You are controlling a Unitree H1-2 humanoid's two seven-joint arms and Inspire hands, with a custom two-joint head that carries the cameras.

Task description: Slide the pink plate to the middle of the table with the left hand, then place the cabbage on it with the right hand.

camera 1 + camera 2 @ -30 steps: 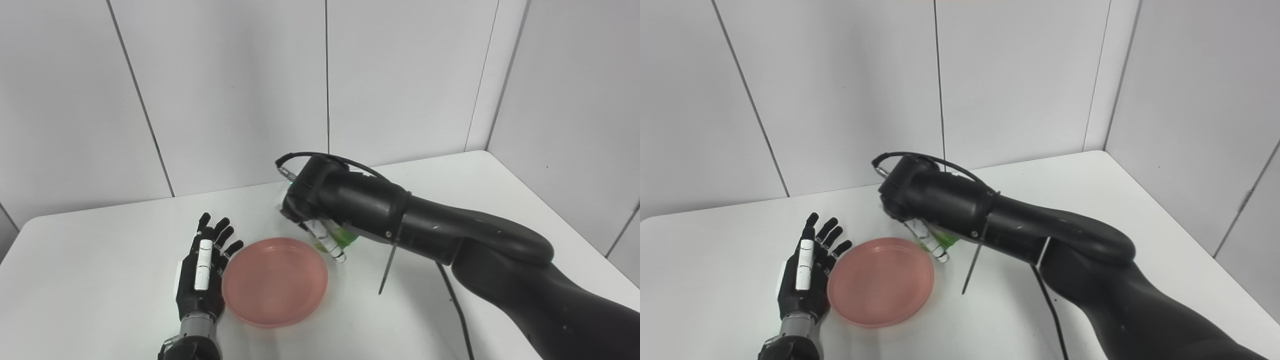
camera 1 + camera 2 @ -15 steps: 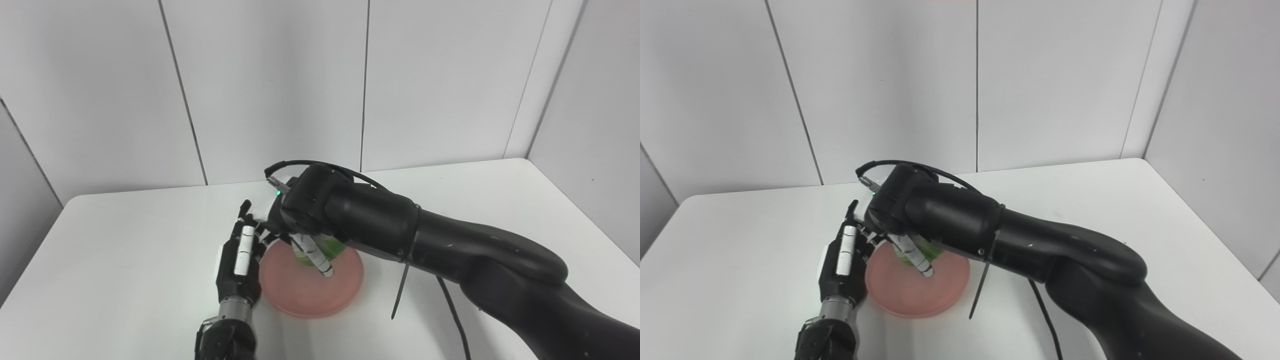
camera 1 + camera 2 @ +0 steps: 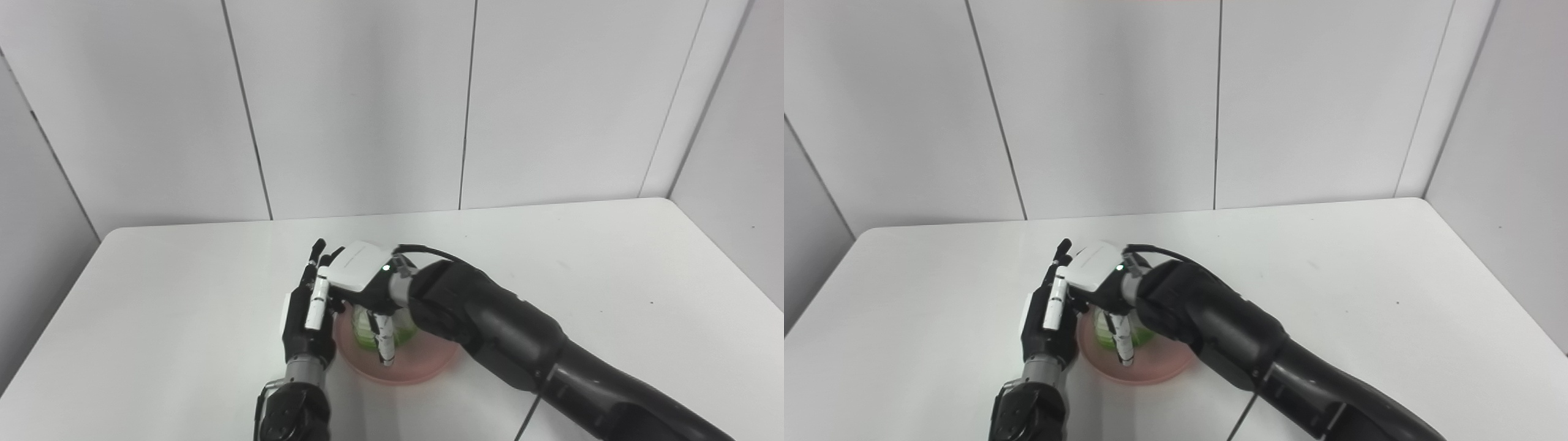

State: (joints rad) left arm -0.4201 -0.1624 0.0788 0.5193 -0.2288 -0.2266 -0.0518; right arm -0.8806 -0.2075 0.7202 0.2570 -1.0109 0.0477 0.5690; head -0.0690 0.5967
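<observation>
The pink plate (image 3: 429, 362) lies on the white table (image 3: 582, 275), near the front and left of centre. On it rests the green cabbage (image 3: 366, 327), with my right hand (image 3: 361, 285) reaching down over it from above, fingers wrapped around it. My left hand (image 3: 306, 312) stands upright with straight, spread fingers, pressed against the plate's left rim and holding nothing. In the right eye view the cabbage (image 3: 1105, 331) shows between the right hand's fingers (image 3: 1122, 343). Most of the plate's left half is hidden by both hands.
White wall panels (image 3: 367, 104) close off the back and right of the table. A black cable (image 3: 527, 422) hangs under my right forearm near the front edge.
The camera has shifted, so the whole scene sits further right. My right hand has lowered the cabbage onto the plate, its wrist turned over so the white back faces up. The left hand stays at the rim.
</observation>
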